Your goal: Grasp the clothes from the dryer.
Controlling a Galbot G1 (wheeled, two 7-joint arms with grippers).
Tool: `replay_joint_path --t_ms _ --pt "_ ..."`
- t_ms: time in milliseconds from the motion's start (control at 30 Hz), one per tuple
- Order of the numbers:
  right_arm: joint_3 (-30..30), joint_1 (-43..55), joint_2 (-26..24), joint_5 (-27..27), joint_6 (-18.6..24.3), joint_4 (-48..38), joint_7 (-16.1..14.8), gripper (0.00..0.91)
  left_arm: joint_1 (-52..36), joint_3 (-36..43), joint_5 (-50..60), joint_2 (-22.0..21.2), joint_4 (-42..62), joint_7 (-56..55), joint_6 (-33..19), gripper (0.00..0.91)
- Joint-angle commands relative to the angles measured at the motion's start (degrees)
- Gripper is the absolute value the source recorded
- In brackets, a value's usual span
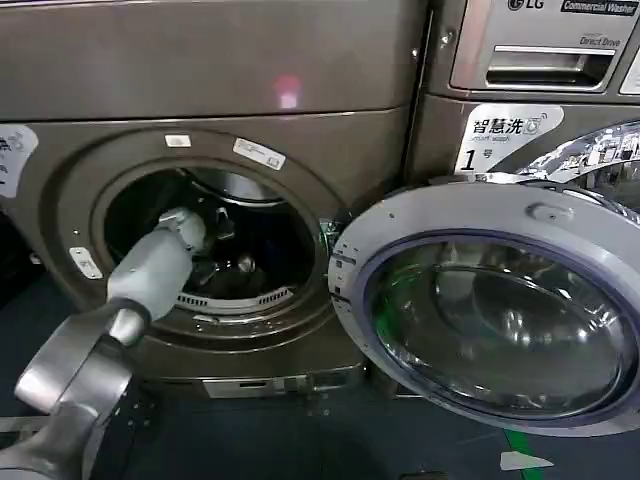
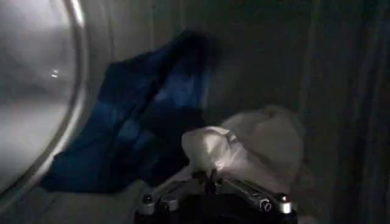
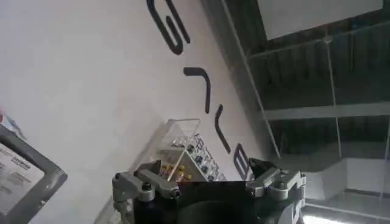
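Observation:
The dryer (image 1: 300, 70) is a bronze-grey front-loader with its round glass door (image 1: 490, 310) swung open to the right. My left arm (image 1: 150, 270) reaches through the porthole into the dark drum. Inside, my left gripper (image 2: 210, 178) is shut on a fold of the white wrinkly garment (image 2: 256, 143), which bunches up just beyond the fingertips. A dark blue garment (image 2: 137, 128) lies draped against the drum wall beside it, apart from the fingers. My right gripper (image 3: 204, 169) is open and holds nothing, away from the dryer and aimed at a white wall.
The open door juts out in front of the neighbouring LG-marked machine (image 1: 540, 60), which carries a white "1" label (image 1: 500, 135). The porthole's rim (image 1: 250, 300) rings my left arm loosely. Dark floor (image 1: 300, 440) lies below the machines.

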Motion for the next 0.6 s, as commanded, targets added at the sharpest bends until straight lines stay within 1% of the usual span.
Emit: replay_joint_path --t_ms 33,233,267,400,467,600 --pt "0.0 0.0 -0.1 0.0 0.0 0.0 0.1 0.907 5.4 -8.2 -16.1 0.7 -9.1 -8.6 4.9 0.000" --pt "-0.1 0.1 -0.3 0.0 0.0 0.0 0.1 0.907 9.2 -12.6 -24.0 0.2 -15.0 -17.9 7.2 0.000" --pt "-0.1 0.1 -0.3 0.0 0.0 0.1 0.1 0.907 9.6 -13.0 -25.6 -0.1 -15.5 -20.8 7.5 0.000" --pt "-0.3 0.2 -0.5 0.0 -0.1 0.2 0.1 0.907 11.2 -15.7 -28.3 -2.5 -16.4 -27.2 7.8 0.000" --pt "-0.2 0.1 -0.6 0.0 0.0 0.1 0.1 0.907 11.6 -17.9 -29.7 -3.8 -16.3 -30.8 7.4 0.000" --pt "-0.1 0.1 -0.6 0.1 0.0 0.1 0.1 0.907 12.8 -21.0 -34.5 -5.2 -17.6 -36.7 4.3 0.000"
